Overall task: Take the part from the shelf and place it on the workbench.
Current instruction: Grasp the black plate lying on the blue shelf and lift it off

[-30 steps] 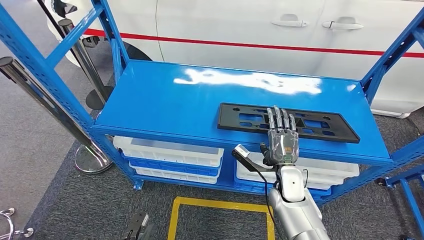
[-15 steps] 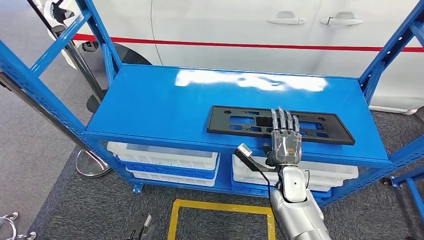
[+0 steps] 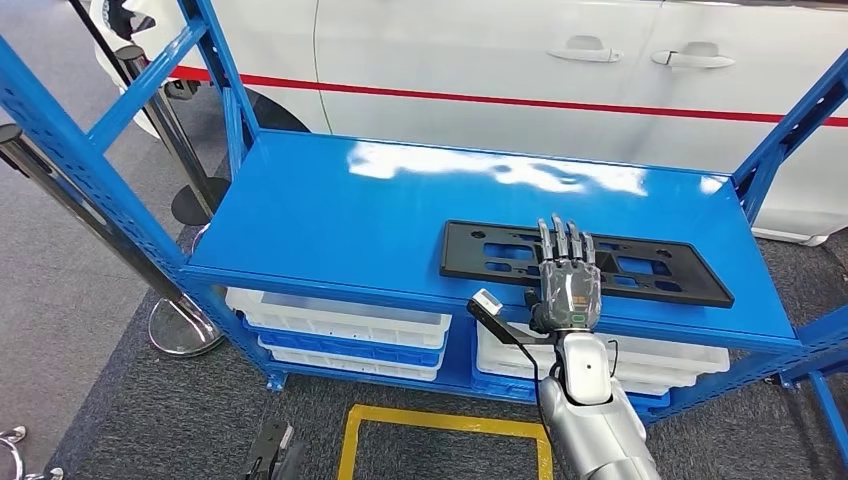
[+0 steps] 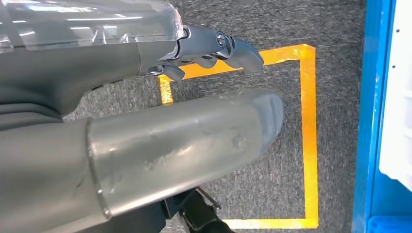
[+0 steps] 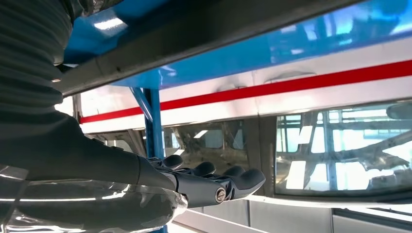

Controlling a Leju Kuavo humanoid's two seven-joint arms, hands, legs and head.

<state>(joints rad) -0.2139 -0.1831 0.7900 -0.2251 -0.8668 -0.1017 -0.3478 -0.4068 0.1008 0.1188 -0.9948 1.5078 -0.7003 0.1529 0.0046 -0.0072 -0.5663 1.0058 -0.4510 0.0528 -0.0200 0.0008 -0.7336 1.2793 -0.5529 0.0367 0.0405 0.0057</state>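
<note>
The black flat part [image 3: 462, 250], a long plate with cut-outs, lies on the right half of the blue shelf top [image 3: 330, 220], near its front edge. My right hand [image 3: 568, 280] reaches over the front edge and lies flat over the middle of the part, fingers straight and together, holding nothing. In the right wrist view the fingers [image 5: 209, 182] stand stretched out with a gap between them and the dark part edge [image 5: 204, 41]. My left hand [image 4: 209, 48] hangs over the floor, its fingers loosely apart and empty.
A white car [image 3: 500, 50] with a red stripe stands close behind the shelf. White and blue bins [image 3: 340, 320] fill the level below. Blue uprights [image 3: 80, 120] flank the shelf, and metal posts [image 3: 90, 220] stand left. A yellow square [image 3: 440, 425] marks the floor.
The whole picture has shifted a little, so the camera has moved. My right hand stays flat over the same spot on the part, and the part has not moved on the shelf.
</note>
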